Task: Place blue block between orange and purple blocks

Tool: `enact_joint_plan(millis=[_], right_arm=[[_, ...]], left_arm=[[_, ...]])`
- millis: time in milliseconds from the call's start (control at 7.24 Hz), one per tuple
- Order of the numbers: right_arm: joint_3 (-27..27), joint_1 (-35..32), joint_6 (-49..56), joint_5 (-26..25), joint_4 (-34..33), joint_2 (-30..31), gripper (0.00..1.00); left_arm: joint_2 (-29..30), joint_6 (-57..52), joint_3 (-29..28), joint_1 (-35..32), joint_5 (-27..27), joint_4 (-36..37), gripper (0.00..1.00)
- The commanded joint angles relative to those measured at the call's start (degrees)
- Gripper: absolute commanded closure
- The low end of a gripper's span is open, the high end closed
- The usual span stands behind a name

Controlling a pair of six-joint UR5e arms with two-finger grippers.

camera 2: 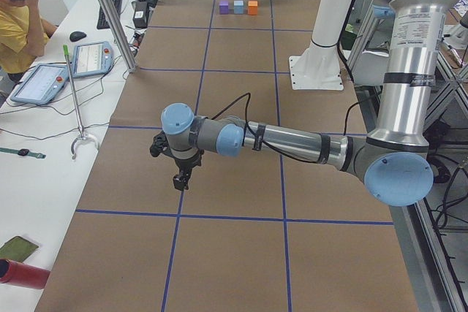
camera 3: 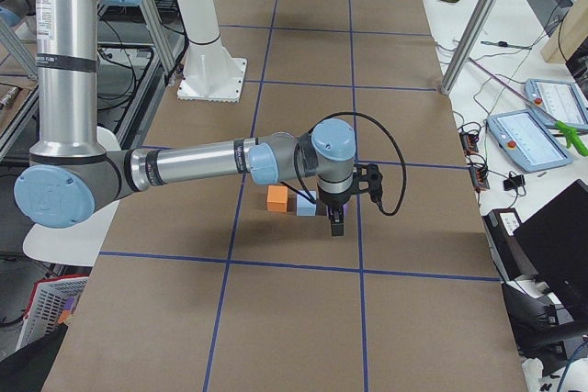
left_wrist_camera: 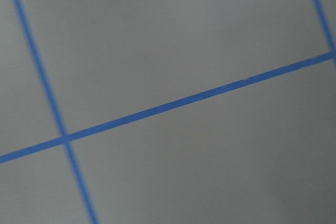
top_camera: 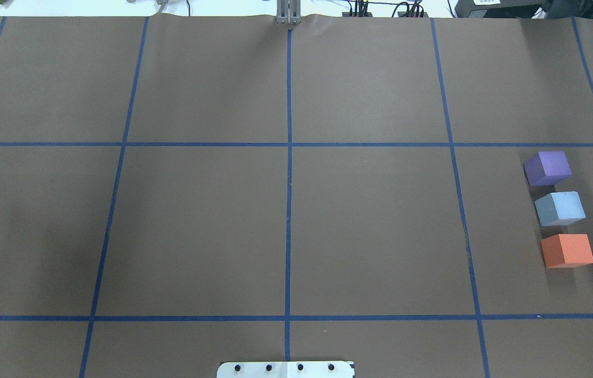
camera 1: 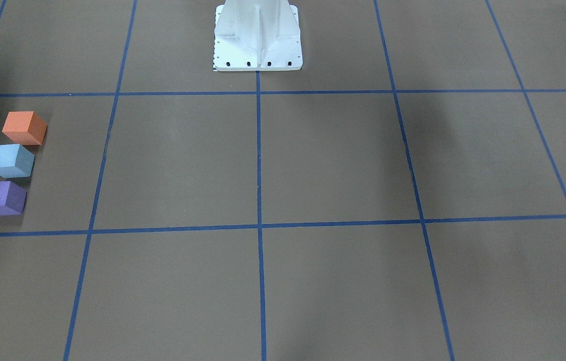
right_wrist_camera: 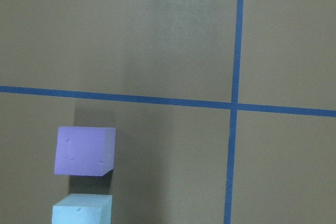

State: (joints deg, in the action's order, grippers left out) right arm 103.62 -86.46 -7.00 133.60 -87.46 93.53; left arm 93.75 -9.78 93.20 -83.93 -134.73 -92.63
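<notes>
In view, right pincer (camera 3: pixel 337 225) distinct.

Orange block (top_camera: pixel 567 250) was flat orange, blue block (top_camera: pixel 560 208) pale grey-blue, purple block (top_camera: pixel 547 168) violet; all plain. Table (top_camera: pixel 370 226) was matte brown, gridded with blue tape lines (top_camera: pixel 289 210). Robot base (camera 1: pixel 257 37) was white. Left arm (camera 2: pixel 292 140) and right arm (camera 3: pixel 184 165) were silver-grey with light-blue joint caps (camera 2: pixel 177 118). Left hand (camera 2: pixel 179 183) and right hand (camera 3: pixel 336 227) looked black, though small in the side views.
</notes>
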Motion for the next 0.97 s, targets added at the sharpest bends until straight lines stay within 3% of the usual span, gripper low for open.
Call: enact_joint_plan(millis=[0,276,553,829], right_arm=[[-0.17,0.24,0.05,-0.1,-0.34,-0.98,0.0],[-0.18,1.21,0.14,-0.71,-5.43,-3.44,0.0],[-0.26,2.08,0.14,-1.24,-5.35,-3.01,0.0],[-1.4,4.45,0.14,-1.33,-4.74,-3.27,0.0]], left_arm=[[-0.67,-2.36,-0.83,-1.85,-0.1,0.25,0.0],[-0.67,-1.82,-0.92,-1.85,-0.1,0.34,0.0],[-1.1,-2.0,-0.99,-1.94,-0.53,3.85,0.0],[-3.29,4.7,11.05,-3.43,-1.95,11.18,0.0]])
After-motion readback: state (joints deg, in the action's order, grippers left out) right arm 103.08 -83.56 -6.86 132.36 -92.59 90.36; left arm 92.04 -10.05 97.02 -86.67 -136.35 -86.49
